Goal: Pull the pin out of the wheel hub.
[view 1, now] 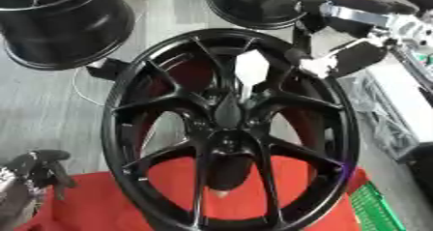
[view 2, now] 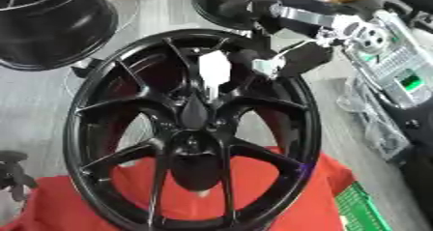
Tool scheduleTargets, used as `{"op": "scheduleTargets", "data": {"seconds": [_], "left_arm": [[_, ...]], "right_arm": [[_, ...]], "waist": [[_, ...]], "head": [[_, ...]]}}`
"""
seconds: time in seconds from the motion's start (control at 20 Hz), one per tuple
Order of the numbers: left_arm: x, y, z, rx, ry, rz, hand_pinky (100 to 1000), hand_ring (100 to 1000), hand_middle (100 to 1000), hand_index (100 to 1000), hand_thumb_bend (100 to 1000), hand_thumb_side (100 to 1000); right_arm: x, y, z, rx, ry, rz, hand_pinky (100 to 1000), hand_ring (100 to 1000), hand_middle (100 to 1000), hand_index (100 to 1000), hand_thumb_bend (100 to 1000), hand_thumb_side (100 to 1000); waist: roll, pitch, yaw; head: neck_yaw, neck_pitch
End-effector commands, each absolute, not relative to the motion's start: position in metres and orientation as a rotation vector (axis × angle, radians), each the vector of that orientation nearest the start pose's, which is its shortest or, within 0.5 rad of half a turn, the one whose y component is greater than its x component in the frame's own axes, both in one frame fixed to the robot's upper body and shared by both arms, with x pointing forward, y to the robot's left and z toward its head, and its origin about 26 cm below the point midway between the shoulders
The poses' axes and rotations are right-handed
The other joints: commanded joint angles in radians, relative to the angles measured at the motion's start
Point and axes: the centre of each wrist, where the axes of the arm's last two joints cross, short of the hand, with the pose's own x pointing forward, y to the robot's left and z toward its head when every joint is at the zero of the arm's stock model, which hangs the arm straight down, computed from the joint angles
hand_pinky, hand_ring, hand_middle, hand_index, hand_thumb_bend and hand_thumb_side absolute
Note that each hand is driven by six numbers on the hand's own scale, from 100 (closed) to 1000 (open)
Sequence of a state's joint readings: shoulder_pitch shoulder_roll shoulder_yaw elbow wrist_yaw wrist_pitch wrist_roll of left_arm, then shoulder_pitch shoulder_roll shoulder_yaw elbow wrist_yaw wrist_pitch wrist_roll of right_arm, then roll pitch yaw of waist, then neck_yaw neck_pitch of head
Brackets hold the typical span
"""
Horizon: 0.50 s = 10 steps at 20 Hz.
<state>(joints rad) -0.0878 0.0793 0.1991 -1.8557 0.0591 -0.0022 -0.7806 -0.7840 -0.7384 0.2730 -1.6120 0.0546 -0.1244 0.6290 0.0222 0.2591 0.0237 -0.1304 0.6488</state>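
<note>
Left hand: low at the near left corner, fingers curled inward and holding nothing, resting just outside the near-left rim of the wheel, with a narrow strip of red cloth between the two. Red cloth: beneath and to the inner side of that hand, spread under the near part of the wheel and showing through its lower spoke gaps. Green crate: at the near right corner, just off the cloth's edge. Wheel hub: large black multi-spoke rim lying centred between the two hands, its near edge over the cloth and its far edge reaching under the right hand. Pin: a white, flat-looking piece standing at the hub's far side just above the centre, between two spokes, just inside and below the right hand; the two do not touch. Right hand: comes in from the upper right over the far-right rim, dark fingers bent down toward the pin; how far they close cannot be told. Clear plastic bags: on the floor outside the right rim, crowding that side. Other black wheels: two beyond the right hand, far left and far centre, with open grey floor between them and the main rim.
</note>
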Motion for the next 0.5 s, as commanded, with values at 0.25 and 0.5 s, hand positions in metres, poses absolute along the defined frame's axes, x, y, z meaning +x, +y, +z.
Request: {"op": "scheduleTargets", "data": {"seconds": [0.25, 0.5], "left_arm": [[0.2845, 0.2983, 0.1005, -0.356, -1.865, -0.692, 610, 377, 463, 767, 100, 916], [0.2847, 0.2982, 0.1005, -0.357, -1.863, -0.694, 610, 377, 463, 767, 100, 916]], "right_arm": [[0.3830, -0.2693, 0.2979, -0.277, -1.762, 1.691, 397, 476, 1000, 970, 100, 561], [0.3842, -0.2673, 0.2962, -0.276, -1.716, 1.729, 392, 468, 1000, 965, 100, 669]], "waist": [[-0.004, -0.027, 0.009], [-0.006, -0.028, 0.010]], "head": [[-0.009, 0.003], [-0.009, 0.005]]}}
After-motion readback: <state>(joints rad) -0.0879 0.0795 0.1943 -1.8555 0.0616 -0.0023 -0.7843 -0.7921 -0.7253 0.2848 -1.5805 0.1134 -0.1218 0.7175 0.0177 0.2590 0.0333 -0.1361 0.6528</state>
